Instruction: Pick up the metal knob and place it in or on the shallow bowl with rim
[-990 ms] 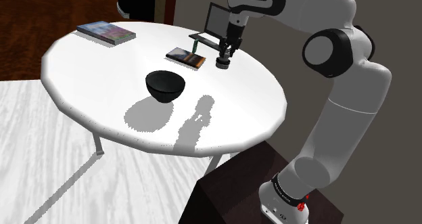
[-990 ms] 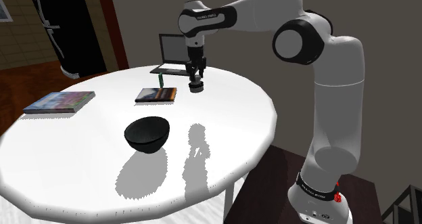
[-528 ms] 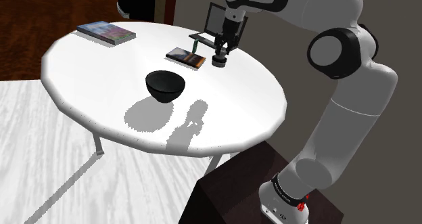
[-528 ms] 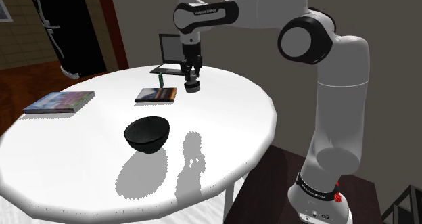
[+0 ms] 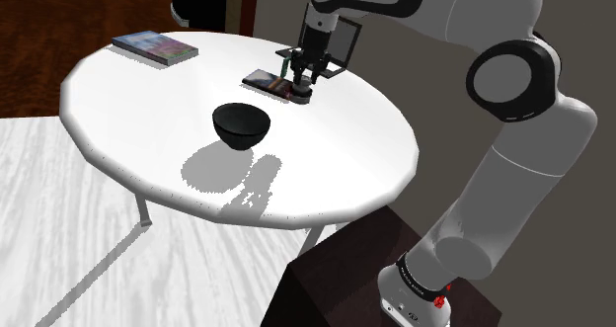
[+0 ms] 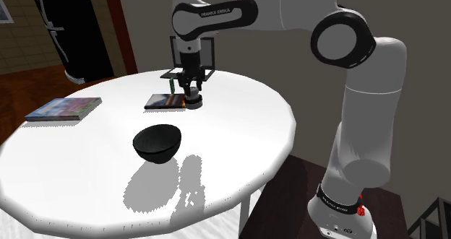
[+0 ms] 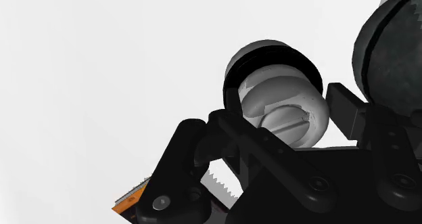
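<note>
Grey round knob with a dark collar [image 7: 280, 97]: sat pinched between the jaws of the all-black two-finger gripper [image 5: 299, 87], so jaws narrow, clamped on it from both sides. Hung clear of the round white counter [image 5: 118, 98], touching nothing but the jaws. Showed a pale slotted face to the wrist view.

Seen from the shoulder view, hovered right over the near end of a thin dark-covered book [image 5: 265, 80] lying flat on the counter. From the second exterior view, looked more like just off that book's right edge.

Black shallow bowl [image 5: 242, 125] stood upright on the counter, well apart from the knob, down and to the left of it in both outside views. Grey shadows [image 5: 232, 167] of bowl and white arm [image 5: 513, 167] fell on the counter on the camera side of the bowl.

Off at the far edge, top left in the shoulder view, lay a colourful flat book [image 5: 154, 45], nowhere near the rest.
</note>
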`<action>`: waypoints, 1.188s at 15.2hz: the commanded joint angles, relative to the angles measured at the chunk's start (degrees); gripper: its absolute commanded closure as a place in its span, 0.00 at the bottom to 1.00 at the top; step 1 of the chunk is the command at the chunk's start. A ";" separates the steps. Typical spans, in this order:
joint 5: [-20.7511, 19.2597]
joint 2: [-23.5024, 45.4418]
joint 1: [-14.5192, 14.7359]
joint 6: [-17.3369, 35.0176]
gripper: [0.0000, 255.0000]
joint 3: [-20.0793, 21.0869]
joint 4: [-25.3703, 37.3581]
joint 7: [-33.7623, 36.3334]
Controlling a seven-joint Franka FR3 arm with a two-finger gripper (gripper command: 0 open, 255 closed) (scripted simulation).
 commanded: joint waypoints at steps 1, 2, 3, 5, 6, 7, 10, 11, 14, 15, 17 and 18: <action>-0.09 0.07 1.42 -0.05 1.00 0.99 0.22 2.51; -0.15 -0.02 2.18 -0.01 1.00 1.53 0.12 3.80; -0.20 -0.05 2.94 0.02 1.00 2.05 0.09 5.08; -0.31 0.06 4.44 0.01 1.00 3.11 0.26 7.65; -0.36 0.19 5.19 -0.02 1.00 3.64 0.46 8.93; -0.40 0.39 5.93 -0.07 1.00 4.16 0.74 10.20; -0.57 1.31 8.19 -0.35 1.00 5.70 2.02 14.01; -0.63 1.73 8.94 -0.48 1.00 6.20 2.60 15.27; -0.92 3.62 11.54 -1.12 1.00 7.85 5.21 19.53; -0.91 3.54 11.55 -0.32 1.00 7.84 4.34 19.51; -0.90 3.44 11.55 1.26 1.00 7.84 2.66 19.48; -0.90 3.41 11.54 2.04 1.00 7.84 1.85 19.46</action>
